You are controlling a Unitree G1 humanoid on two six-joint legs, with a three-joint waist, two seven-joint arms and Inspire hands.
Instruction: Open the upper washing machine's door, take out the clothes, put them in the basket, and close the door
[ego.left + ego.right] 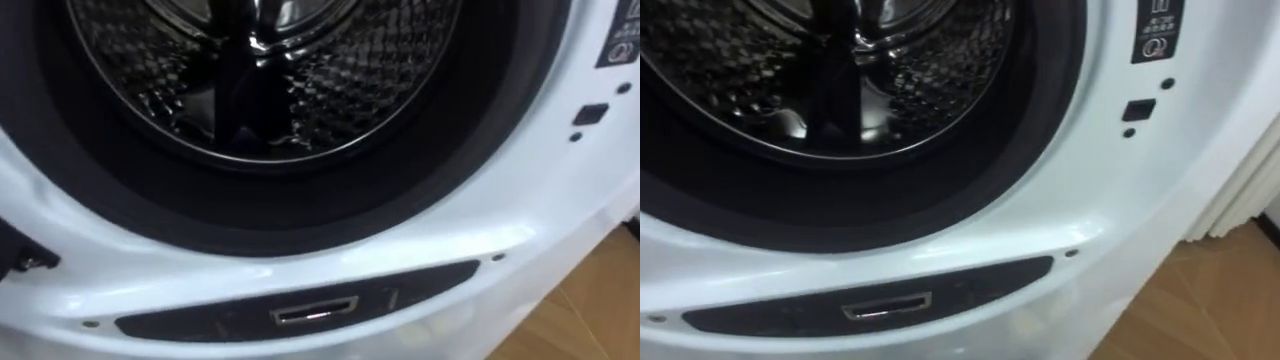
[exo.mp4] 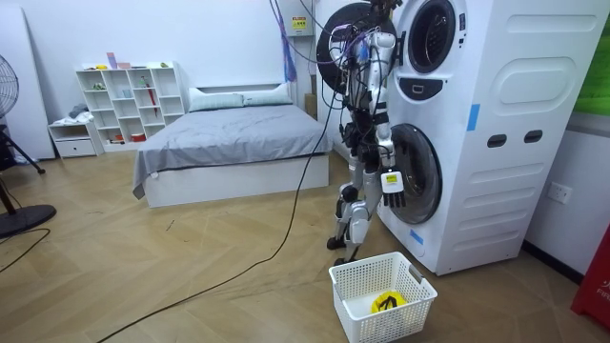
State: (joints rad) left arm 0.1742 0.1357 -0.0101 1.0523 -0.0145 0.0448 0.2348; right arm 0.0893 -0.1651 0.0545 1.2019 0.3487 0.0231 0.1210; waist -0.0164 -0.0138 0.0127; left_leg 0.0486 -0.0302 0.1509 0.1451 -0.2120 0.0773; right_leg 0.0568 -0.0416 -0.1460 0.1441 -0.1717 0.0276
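Note:
The washing machine's round opening (image 1: 250,80) is right in front of me in the eye views, with the shiny dimpled drum wall (image 1: 930,70) and a dark paddle (image 1: 235,90) inside, ringed by a dark rubber seal (image 1: 330,215). In the room view I stand upright against the stacked white machines (image 2: 486,133), head at the upper one, whose door (image 2: 341,43) is swung open. My right hand (image 2: 393,189) hangs open in front of the lower machine's door (image 2: 419,176), holding nothing.
A white laundry basket (image 2: 412,284) stands on the wood floor by my feet, with a yellow item (image 2: 386,302) in it. The door latch slot (image 1: 313,312) lies to the right of the seal. A bed (image 2: 229,143) and white shelves (image 2: 129,100) stand behind me.

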